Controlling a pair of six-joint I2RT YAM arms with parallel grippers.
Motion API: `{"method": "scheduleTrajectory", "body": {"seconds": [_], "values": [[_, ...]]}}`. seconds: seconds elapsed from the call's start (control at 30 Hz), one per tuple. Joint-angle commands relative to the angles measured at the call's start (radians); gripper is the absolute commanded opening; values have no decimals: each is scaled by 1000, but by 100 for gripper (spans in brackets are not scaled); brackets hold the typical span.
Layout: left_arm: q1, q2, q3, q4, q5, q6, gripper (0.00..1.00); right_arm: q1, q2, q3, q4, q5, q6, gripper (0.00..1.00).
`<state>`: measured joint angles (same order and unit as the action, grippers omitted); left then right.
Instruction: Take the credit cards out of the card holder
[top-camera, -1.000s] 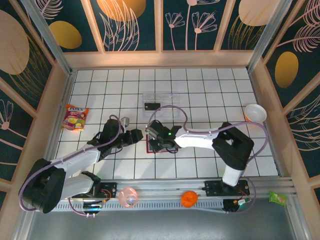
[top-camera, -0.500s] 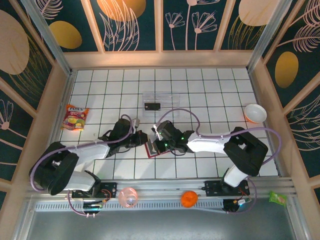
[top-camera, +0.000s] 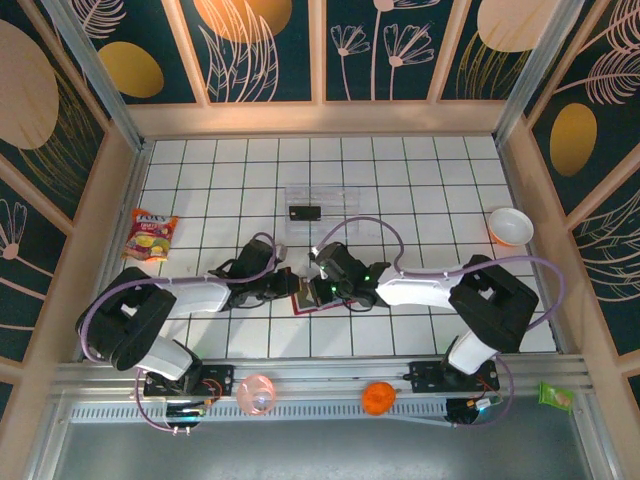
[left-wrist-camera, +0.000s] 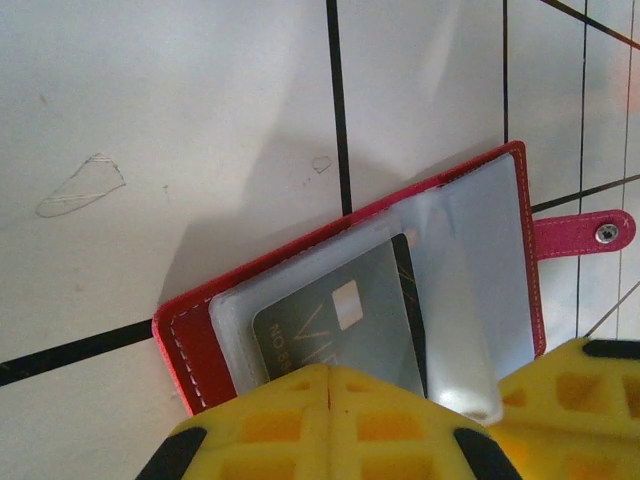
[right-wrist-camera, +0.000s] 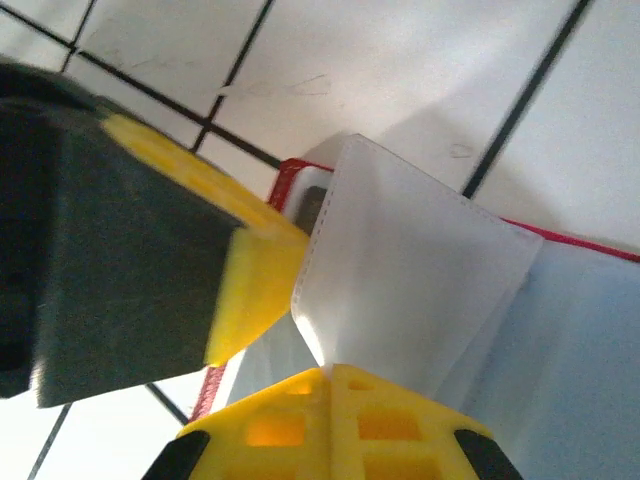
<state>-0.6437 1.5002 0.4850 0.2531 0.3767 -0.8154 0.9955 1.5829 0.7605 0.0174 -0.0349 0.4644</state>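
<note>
Card holder (left-wrist-camera: 195, 345) is laid open on the white gridded table (top-camera: 420, 170), red cover down, snap tab (left-wrist-camera: 585, 232) stuck out from one edge. A grey credit card (left-wrist-camera: 335, 325) with a pale mark is seen tucked in a clear pocket of the card holder. Left pincer (left-wrist-camera: 330, 378) is clenched, tips met over the card's near edge; whether the card is actually pinched cannot be told. Right pincer (right-wrist-camera: 328, 375) is clenched on a clear pocket leaf (right-wrist-camera: 400, 260) of the card holder, the leaf stood up off the cover. In the top view the left pincer is set at the card holder's left side, the right pincer at its right side. A clear tray (top-camera: 322, 190) with a dark card (top-camera: 304, 212) in it is seen beyond the card holder, apart from it. A snack packet (top-camera: 150, 236) is placed well left of the card holder, a white bowl (top-camera: 510, 226) well right.
</note>
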Motion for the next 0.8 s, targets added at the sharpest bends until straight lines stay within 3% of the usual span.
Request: {"method": "scheduleTrajectory", "body": {"seconds": [0.0, 0.2, 0.37, 0.57, 0.77], "values": [[-7, 30, 15, -66, -32, 37, 0, -7, -56, -33, -118, 185, 86, 10], [-7, 27, 55, -104, -44, 77, 0, -13, -156, -69, -307, 411, 210, 37], [-13, -1, 135, -169, -21, 113, 0, -36, -243, -105, -319, 449, 249, 47], [-91, 40, 241, -225, 10, 131, 16, -63, -342, -153, -305, 481, 267, 46], [-198, 163, 362, -238, 54, 159, 20, -92, -426, -191, -270, 443, 244, 30]]}}
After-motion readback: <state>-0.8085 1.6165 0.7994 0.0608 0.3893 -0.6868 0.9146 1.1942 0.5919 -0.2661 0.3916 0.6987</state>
